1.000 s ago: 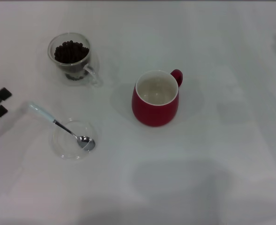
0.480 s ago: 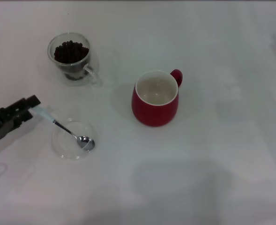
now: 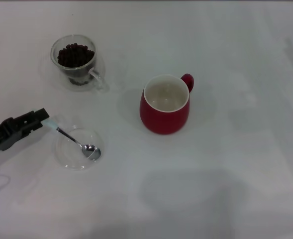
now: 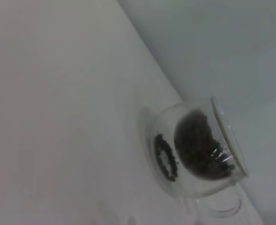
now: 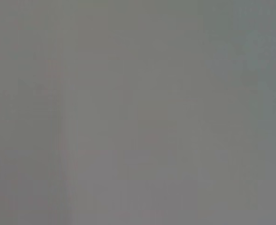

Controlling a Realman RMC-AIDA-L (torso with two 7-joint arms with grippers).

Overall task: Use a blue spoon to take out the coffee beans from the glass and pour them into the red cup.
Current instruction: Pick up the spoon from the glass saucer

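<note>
The blue spoon [image 3: 75, 141] lies with its silver bowl in a flat clear saucer [image 3: 65, 155]; only a short bit of its pale handle shows. My left gripper [image 3: 39, 118] is at the left, over the spoon's handle end, and covers most of the handle. The glass [image 3: 76, 62] stands at the far left, full of coffee beans [image 3: 75, 54]. The left wrist view also shows the glass [image 4: 192, 185] and its beans [image 4: 198, 147]. The red cup [image 3: 164, 110] stands upright in the middle, white inside, with nothing in it. My right gripper is out of view.
The white table [image 3: 236, 149] carries only these things. The right wrist view shows only a plain grey surface.
My left gripper came in from the left edge and now sits over the spoon's handle. The spoon's bowl has stayed in the saucer.
</note>
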